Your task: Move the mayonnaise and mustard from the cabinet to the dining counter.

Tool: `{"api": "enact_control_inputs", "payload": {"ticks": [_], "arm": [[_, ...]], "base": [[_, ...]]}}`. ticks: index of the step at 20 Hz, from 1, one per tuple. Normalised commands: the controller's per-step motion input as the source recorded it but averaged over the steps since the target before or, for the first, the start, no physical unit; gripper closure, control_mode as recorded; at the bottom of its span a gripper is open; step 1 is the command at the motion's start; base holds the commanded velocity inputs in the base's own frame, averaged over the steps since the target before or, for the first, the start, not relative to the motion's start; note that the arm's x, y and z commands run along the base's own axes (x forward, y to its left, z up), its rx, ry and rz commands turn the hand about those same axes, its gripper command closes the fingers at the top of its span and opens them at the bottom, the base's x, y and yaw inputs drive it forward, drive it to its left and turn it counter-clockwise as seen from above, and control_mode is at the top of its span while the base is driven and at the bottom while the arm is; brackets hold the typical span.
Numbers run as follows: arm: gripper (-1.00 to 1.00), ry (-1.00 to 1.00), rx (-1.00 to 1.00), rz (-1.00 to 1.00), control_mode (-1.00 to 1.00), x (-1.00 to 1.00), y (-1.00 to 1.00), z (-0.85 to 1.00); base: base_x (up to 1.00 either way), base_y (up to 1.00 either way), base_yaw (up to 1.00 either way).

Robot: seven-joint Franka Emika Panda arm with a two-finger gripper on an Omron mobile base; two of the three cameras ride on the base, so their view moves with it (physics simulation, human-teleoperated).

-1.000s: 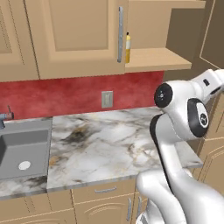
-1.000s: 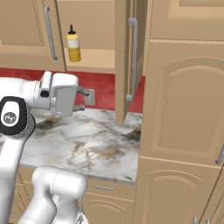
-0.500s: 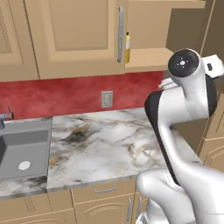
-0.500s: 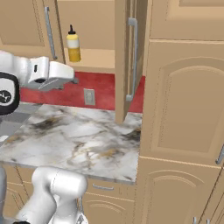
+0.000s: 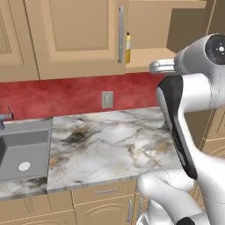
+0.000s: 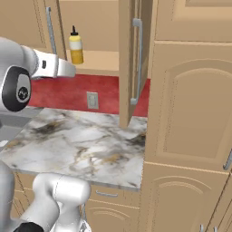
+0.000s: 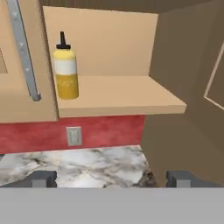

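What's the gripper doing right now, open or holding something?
Gripper: open, jaws spread wide and empty, facing the mustard on the cabinet shelf.

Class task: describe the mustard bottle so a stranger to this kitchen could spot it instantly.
Find the open wall cabinet above the red backsplash. On its bare shelf, at the left beside the closed door's silver handle, stands the mustard: yellow, with a pale band and a black pointed nozzle.

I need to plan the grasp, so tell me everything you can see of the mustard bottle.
The mustard is a yellow squeeze bottle with a black pointed nozzle cap and a pale band round its upper body. It looks like smooth plastic. It stands upright on the shelf of the open cabinet, near the shelf's left end, close to the door with the silver bar handle. Nothing but the shelf touches it; the open gripper is well short of it.
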Motion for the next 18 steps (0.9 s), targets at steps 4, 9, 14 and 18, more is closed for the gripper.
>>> {"api": "enact_control_inputs", "payload": {"ticks": [4,9,14,18], "arm": [[-1.00,-0.22,0.06,0.25,-1.00,0.42,0.71,0.00],[-1.00,-0.10,0.01,0.16,-1.00,0.41,0.64,0.04],[-1.00,0.05,-0.06,0.04,-1.00,0.27,0.44,0.13],[-1.00,0.10,-0.02,0.01,-1.00,0.23,0.27,0.24]], "base": [[0.00,0.00,0.00],[0.00,0.00,0.00],[0.00,0.00,0.00],[0.00,0.00,0.00]]}}
